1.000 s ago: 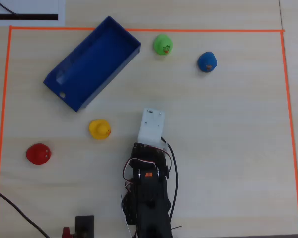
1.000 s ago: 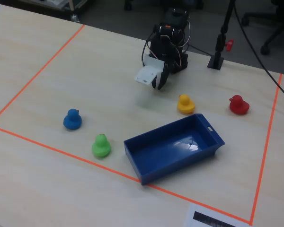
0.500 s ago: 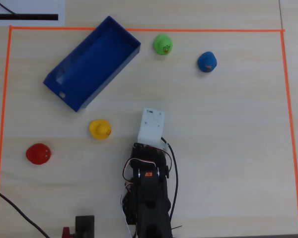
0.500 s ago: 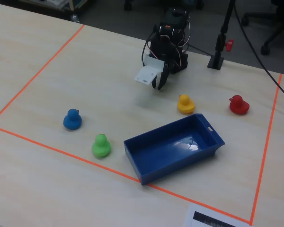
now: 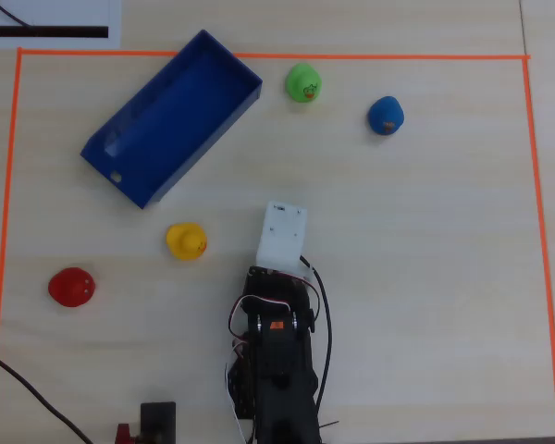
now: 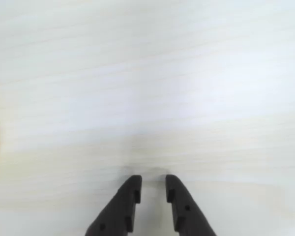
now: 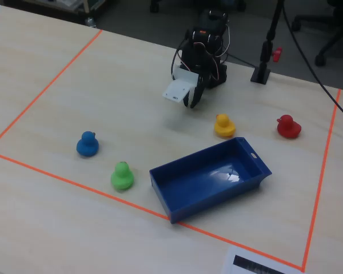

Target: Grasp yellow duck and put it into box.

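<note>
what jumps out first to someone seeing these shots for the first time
The big dark-blue box lies at an angle near the top left of the overhead view, empty. Four bright ducks are scattered around it inside the orange tape border: the yellow duck just below the box, a red duck further left, a green duck and a blue duck to the right. The gripper hovers over bare table, holding nothing.

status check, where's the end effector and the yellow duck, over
End effector empty, fingers slightly apart, low over bare table. Yellow duck untouched, left of the arm in the overhead view. Box empty. Nothing in the way.
</note>
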